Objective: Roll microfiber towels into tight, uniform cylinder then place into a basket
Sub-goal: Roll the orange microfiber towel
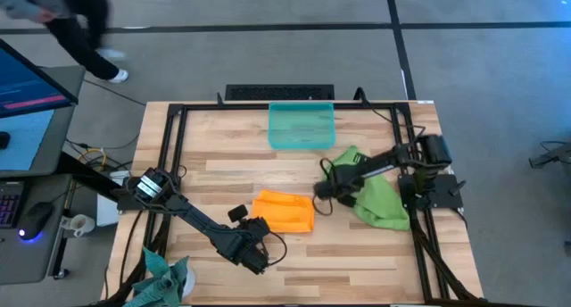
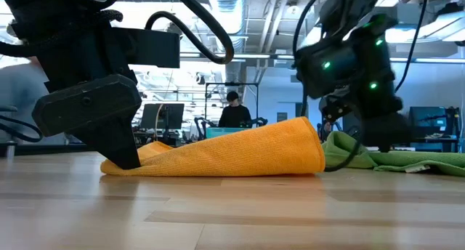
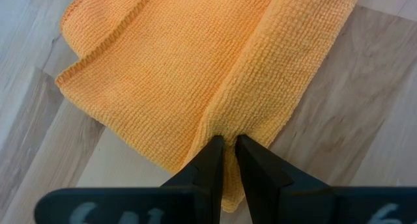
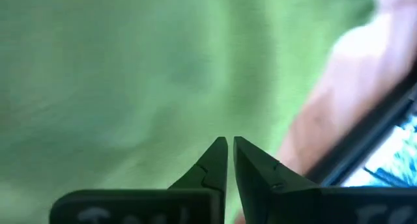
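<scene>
The orange microfiber towel (image 1: 285, 211) lies folded into a thick, loose bundle near the middle of the wooden table (image 1: 357, 253), not a tight cylinder. In the low view it forms a long low hump (image 2: 232, 154) with a rounded fold at 1 end. Its looped weave shows clearly in the left wrist view, where 2 layers overlap and a ridge runs to the edge. The left gripper (image 3: 228, 152) pinches that edge, its 2 fingers pressed almost together with a sliver of cloth between them.

The lime green towel (image 1: 379, 203) sits crumpled just beside the orange one, toward the table's right side. The right gripper (image 4: 229, 149) hovers over it, fingers nearly together; whether they hold cloth I cannot tell.

The translucent teal basket (image 1: 302, 126) stands at the table's far edge, apart from both towels.
</scene>
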Controlling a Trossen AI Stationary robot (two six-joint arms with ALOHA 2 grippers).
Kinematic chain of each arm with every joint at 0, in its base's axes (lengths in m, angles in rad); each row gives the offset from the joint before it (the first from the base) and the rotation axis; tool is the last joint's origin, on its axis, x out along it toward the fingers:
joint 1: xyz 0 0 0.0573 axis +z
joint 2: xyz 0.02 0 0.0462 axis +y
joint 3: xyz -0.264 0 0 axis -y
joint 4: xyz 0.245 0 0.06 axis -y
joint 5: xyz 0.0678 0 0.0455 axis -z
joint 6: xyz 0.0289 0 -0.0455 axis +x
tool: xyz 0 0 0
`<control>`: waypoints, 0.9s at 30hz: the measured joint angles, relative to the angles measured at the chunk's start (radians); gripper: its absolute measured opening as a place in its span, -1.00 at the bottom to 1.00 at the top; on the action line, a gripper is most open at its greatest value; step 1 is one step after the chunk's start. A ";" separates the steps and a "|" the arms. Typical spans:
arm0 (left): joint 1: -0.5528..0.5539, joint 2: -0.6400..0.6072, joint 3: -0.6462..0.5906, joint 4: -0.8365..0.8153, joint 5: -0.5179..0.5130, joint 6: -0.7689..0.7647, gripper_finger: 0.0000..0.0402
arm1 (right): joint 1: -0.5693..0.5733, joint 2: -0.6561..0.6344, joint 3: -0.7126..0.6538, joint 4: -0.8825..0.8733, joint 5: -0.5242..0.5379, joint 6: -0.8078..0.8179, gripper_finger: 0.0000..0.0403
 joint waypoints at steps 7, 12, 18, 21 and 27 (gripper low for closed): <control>0.000 0.000 0.000 0.000 0.000 0.000 -0.79 | 0.015 -0.106 -0.001 -0.007 0.065 0.033 -0.83; 0.000 0.000 0.000 -0.002 0.000 -0.009 -0.79 | 0.165 -0.269 -0.001 0.112 0.072 0.046 -0.85; 0.000 0.000 0.000 0.000 0.000 -0.011 -0.79 | 0.392 -0.362 0.000 0.328 0.150 0.027 -0.84; 0.000 0.000 0.000 0.000 0.000 -0.011 -0.79 | 0.498 -0.344 0.000 0.430 0.221 -0.050 -0.86; 0.007 0.000 0.000 0.002 0.006 -0.010 -0.79 | 0.615 -0.240 0.001 0.720 0.303 -0.322 -0.85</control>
